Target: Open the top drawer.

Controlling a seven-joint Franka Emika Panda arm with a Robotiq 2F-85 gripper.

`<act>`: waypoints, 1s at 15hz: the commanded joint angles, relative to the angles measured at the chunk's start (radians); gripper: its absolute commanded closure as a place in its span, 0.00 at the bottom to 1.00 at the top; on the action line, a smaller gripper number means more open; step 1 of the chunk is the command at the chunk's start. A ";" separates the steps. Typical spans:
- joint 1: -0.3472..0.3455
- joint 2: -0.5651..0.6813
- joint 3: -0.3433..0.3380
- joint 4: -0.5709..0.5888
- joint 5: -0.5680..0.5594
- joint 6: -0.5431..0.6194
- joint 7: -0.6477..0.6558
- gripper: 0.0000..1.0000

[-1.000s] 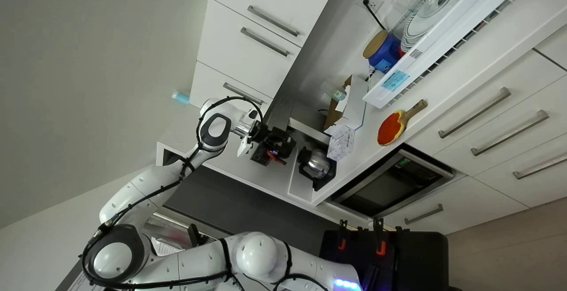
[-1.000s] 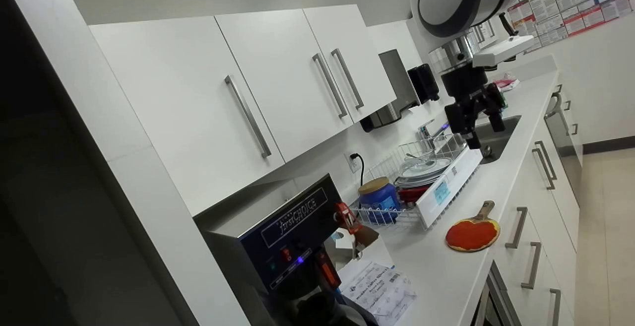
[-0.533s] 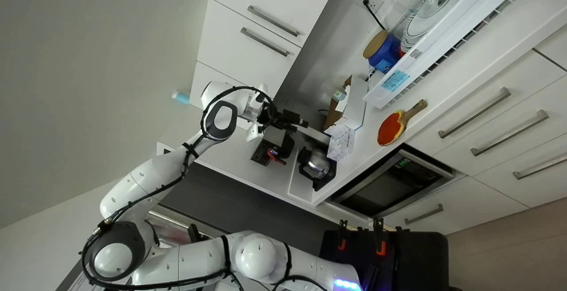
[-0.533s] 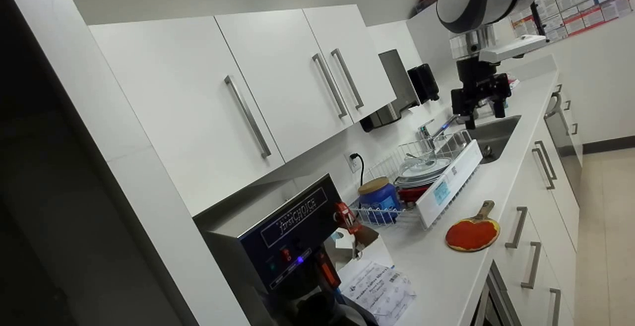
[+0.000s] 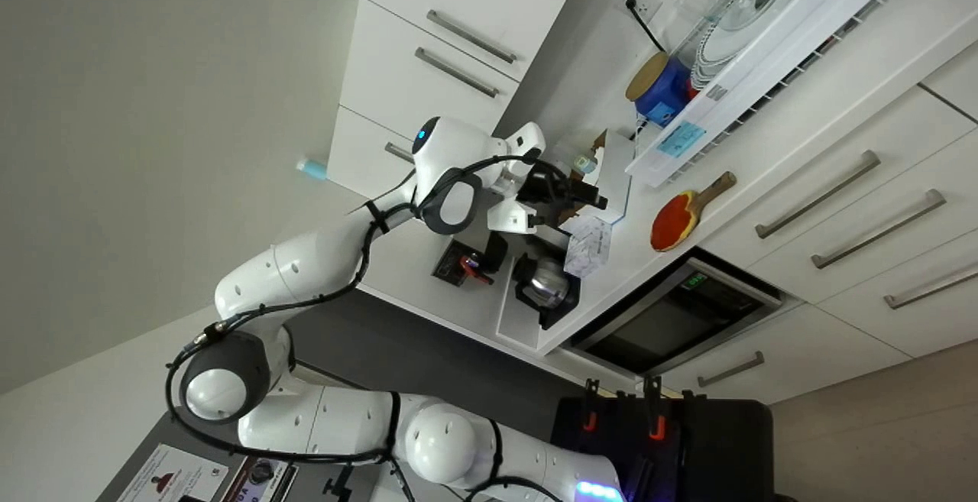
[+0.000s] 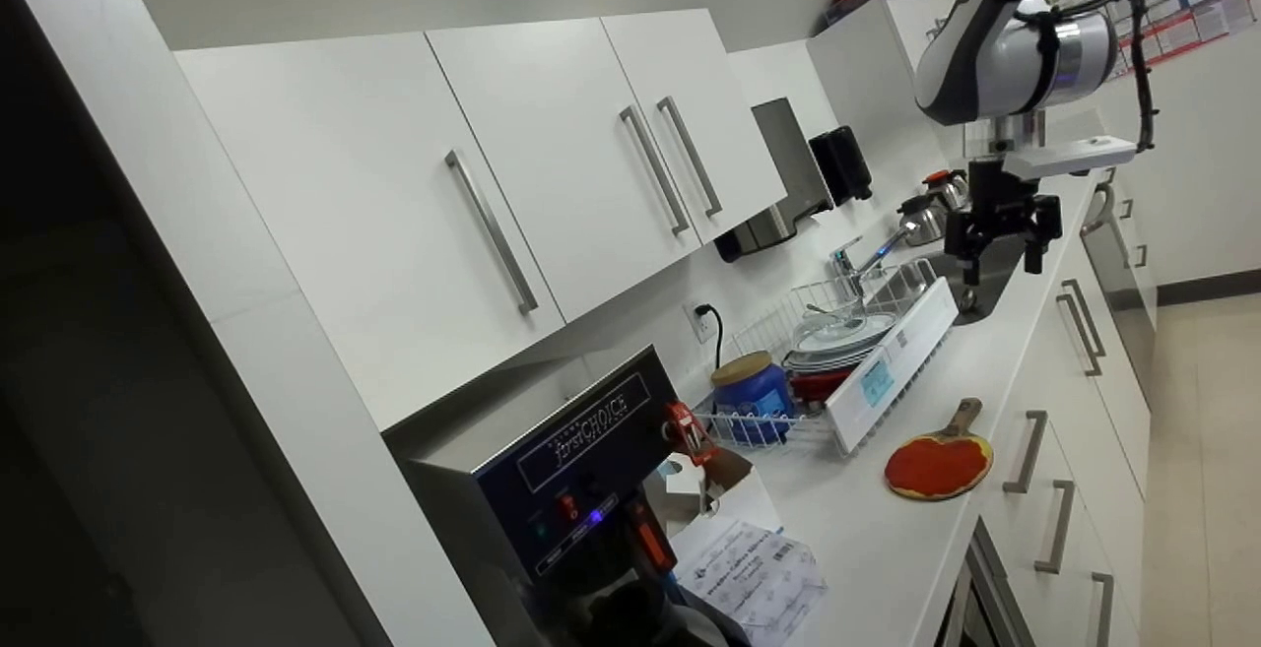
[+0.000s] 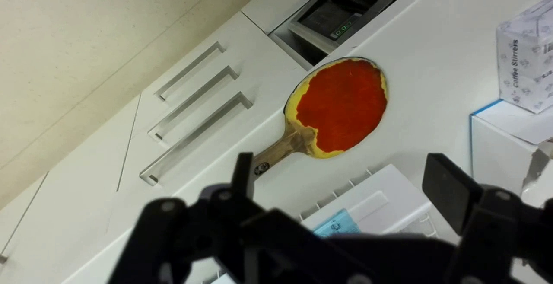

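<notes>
The top drawer [image 5: 905, 131] is a flat white front just under the counter edge, shut and flush. Its long silver bar handle [image 5: 817, 195] is the one nearest the counter. The handle also shows in an exterior view [image 6: 1028, 452] and in the wrist view at left [image 7: 196, 139]. My gripper [image 6: 1003, 273] is open and empty, pointing down high above the counter. In an exterior view the gripper [image 5: 569, 210] appears in front of the cardboard box, well apart from the drawer. In the wrist view the fingers of the gripper [image 7: 340, 161] are wide apart with nothing between them.
A red and yellow paddle [image 7: 341, 106] lies on the counter near the drawer. A dish rack [image 6: 892, 361] with a white front panel stands behind it. A coffee machine [image 6: 581, 460], a box [image 5: 611, 173] and a black glass-fronted appliance [image 5: 676, 319] are nearby. Two similar drawer handles sit lower.
My arm has swung across, carrying the open gripper rightward in both exterior views, from over the coffee machine toward the box. The wrist has turned. The drawer has not moved.
</notes>
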 commanded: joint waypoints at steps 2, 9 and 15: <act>-0.041 0.068 0.016 0.001 0.070 0.031 -0.064 0.00; -0.053 0.101 0.022 0.013 0.097 0.038 -0.086 0.00; -0.101 0.285 -0.030 0.078 0.559 0.029 -0.356 0.00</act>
